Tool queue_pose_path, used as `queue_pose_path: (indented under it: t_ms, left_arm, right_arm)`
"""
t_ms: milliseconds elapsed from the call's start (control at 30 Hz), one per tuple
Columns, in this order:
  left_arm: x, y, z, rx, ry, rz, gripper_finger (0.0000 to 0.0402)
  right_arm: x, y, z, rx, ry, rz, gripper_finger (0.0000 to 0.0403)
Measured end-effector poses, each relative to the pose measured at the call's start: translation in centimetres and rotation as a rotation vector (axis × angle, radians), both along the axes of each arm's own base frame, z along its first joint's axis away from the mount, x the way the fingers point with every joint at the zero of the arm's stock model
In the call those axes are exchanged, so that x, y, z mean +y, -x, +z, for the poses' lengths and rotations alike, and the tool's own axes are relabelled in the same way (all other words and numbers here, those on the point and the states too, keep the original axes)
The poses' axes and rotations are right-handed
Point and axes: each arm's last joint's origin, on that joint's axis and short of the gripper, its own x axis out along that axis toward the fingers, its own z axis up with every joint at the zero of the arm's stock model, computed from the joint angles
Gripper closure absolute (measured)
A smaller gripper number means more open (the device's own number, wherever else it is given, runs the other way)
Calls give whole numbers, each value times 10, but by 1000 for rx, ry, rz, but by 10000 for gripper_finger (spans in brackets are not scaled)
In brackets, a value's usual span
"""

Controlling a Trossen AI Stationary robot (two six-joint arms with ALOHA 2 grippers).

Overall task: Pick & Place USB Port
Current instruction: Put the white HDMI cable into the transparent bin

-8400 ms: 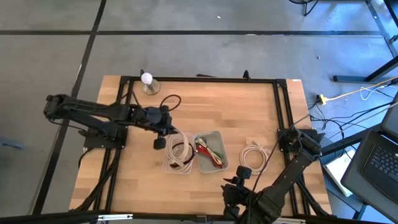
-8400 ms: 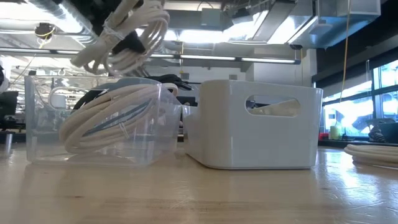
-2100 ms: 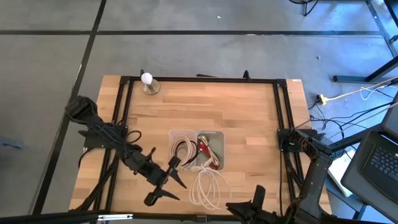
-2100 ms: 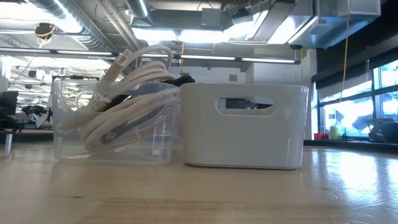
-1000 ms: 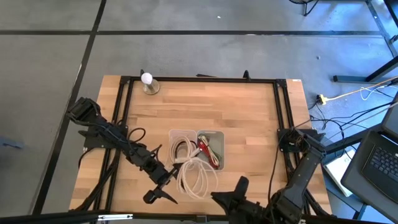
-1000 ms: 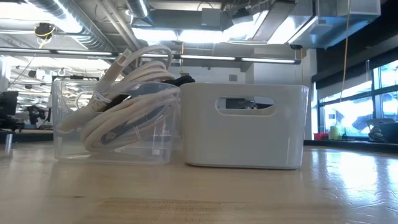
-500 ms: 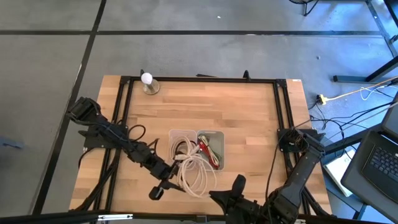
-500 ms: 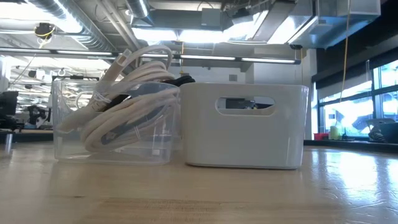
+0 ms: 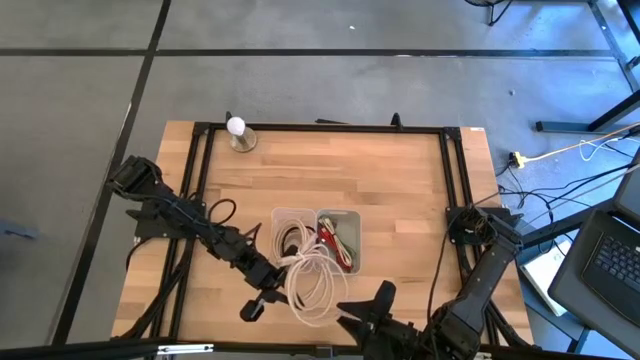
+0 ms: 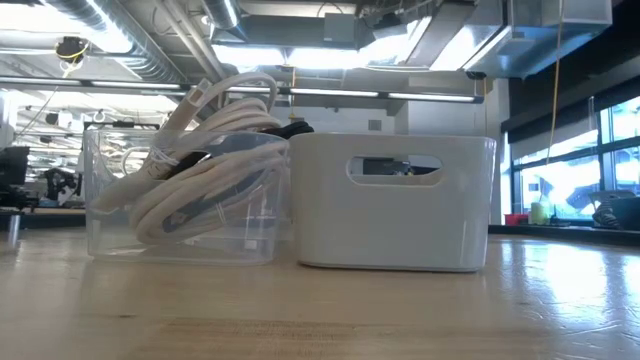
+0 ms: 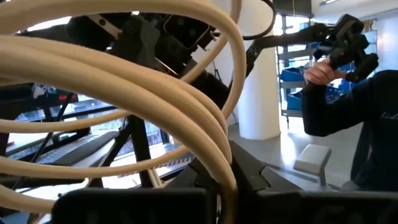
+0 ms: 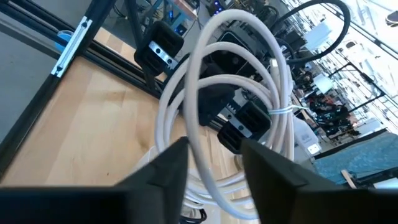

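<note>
A coil of white USB cable (image 9: 318, 285) hangs in the air near the table's near edge, in front of two bins. My left gripper (image 9: 272, 290) is shut on the coil's left side. My right gripper (image 9: 365, 308) is open at the coil's right. In the right wrist view its fingers (image 12: 165, 168) stand on either side of the coil's (image 12: 236, 74) lower loops, and I cannot tell whether they touch. The clear bin (image 9: 278, 218) holds another white coil (image 10: 190, 180) and a dark cable. The pale bin (image 9: 352, 218) beside it holds red and green cables. My left gripper pinches several strands of the coil together at its left side (image 11: 217, 168), coming level from the table's left. The loops (image 11: 155, 93) stand upright beyond the fingers. The right wrist view shows them raised over the wood; whether the lowest loop touches it I cannot tell.
A small stand with a white ball (image 9: 237, 130) sits at the table's far left corner. Black frame rails (image 9: 455, 190) run along the table's sides. Bare wood lies right of the bins. A person (image 11: 348, 93) stands in the room beyond the table.
My left gripper has moved toward the table's near edge, onto the coil's left side. The coil has moved to a place in front of the bins. My right gripper has shifted slightly toward the left and remains open. The bins have not moved.
</note>
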Motion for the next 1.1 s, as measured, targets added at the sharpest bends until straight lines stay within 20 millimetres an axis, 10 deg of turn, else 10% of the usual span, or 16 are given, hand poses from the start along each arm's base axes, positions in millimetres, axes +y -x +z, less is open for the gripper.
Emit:
queue_pose_path:
  t_ms: [233, 500, 867, 1100]
  left_arm:
    - [2, -1, 0, 3, -1, 11, 394]
    - [13, 1, 4, 90, -34, 115, 394]
    - [43, 71, 41, 442, 3, 406, 394]
    - [67, 94, 22, 771, 41, 541, 394]
  right_arm:
    - [9, 11, 2, -37, 19, -10, 172]
    - [39, 57, 16, -141, -9, 25, 169]
    - [52, 95, 10, -195, -107, 39, 183]
    - [47, 87, 9, -192, -118, 19, 183]
